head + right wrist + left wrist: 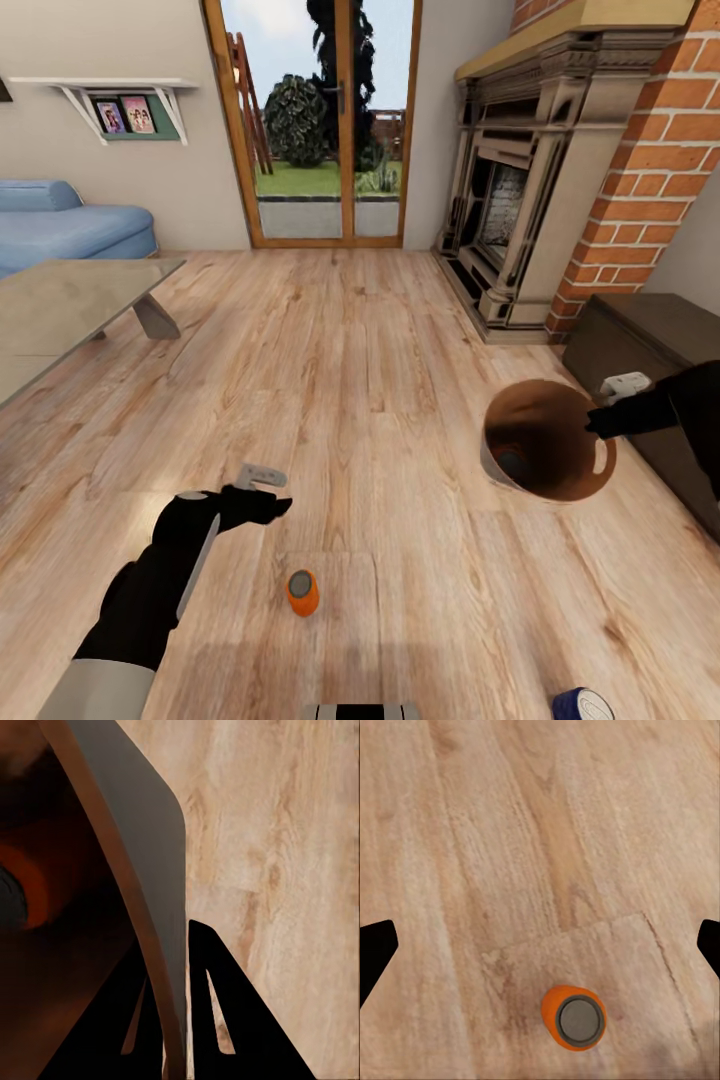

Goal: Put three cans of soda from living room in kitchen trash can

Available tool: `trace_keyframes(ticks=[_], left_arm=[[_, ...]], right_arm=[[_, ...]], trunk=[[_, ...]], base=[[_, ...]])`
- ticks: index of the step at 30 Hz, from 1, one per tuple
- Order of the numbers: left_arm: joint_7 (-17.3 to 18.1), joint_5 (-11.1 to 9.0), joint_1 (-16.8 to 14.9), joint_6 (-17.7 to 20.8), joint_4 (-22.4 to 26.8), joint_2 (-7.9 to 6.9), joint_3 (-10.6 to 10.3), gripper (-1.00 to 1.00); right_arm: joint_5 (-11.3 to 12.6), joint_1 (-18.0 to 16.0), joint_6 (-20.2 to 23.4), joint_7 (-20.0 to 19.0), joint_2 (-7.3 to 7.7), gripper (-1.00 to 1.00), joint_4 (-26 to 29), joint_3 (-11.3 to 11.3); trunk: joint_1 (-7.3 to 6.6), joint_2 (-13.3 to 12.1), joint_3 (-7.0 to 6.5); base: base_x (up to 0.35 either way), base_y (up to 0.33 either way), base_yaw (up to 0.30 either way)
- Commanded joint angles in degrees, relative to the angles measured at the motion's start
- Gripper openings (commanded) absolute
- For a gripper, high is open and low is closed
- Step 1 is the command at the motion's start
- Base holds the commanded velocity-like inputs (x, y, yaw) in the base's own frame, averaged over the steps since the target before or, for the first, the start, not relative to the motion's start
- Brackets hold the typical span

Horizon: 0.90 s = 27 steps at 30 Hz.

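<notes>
While bin [548,442] is held by rim in right gripper [601,420], jaws pinched on wall, one can [511,462] is seen inside at bottom.
- Orange can [302,592]: upright on wood floor [380,400], long axis vertical, silver top up; lies below left gripper [262,490] and a little nearer my body, nearer that arm. Left fingers [376,952] spread wide, nothing held.
- Blue can [583,705]: at lower edge of head view, on right-arm side; posture not judged.
- Labels, brands, writing: none legible on cans or bin.
</notes>
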<state>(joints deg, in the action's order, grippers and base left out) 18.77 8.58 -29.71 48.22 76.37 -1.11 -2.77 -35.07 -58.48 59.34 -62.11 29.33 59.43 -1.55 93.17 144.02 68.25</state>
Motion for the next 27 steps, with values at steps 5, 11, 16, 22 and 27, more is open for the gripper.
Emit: trace_keyframes(ticks=[5,11,16,22,27], left_arm=[[-0.33,-0.13,0.0,0.54,-3.05,0.92,-0.17,1.0],[-0.53,-0.18,-0.06,0.76,-5.91,1.97,-0.15,1.0],[-1.79,-0.15,-0.08,2.05,-6.25,2.69,-0.14,1.0],[-3.46,-0.15,-0.09,2.89,-6.35,3.55,-0.13,1.0],[-4.41,-0.23,-0.09,2.97,-6.4,3.85,-0.18,1.0]], right_arm=[[-4.4,-0.19,0.66,-0.44,0.07,-1.0,-0.1,-2.49],[-6.27,-1.25,0.66,-0.47,-0.08,-1.0,0.19,-3.22],[-6.51,-1.9,0.66,-0.47,-0.35,-1.0,0.23,-3.3],[-6.57,-2.25,0.66,-0.47,-0.7,-1.0,0.24,-3.17],[-6.61,-3.82,0.66,-0.47,-0.97,-1.0,0.25,-2.83]], trunk=[[0.01,0.0,0.01],[0.11,0.05,1.08],[0.24,0.12,2.55],[0.39,0.2,4.39],[0.52,0.26,5.93]], base=[[0.0,0.0,0.0],[0.0,0.0,0.029],[0.0,0.0,0.059],[0.0,0.0,0.023],[0.0,0.0,0.004]])
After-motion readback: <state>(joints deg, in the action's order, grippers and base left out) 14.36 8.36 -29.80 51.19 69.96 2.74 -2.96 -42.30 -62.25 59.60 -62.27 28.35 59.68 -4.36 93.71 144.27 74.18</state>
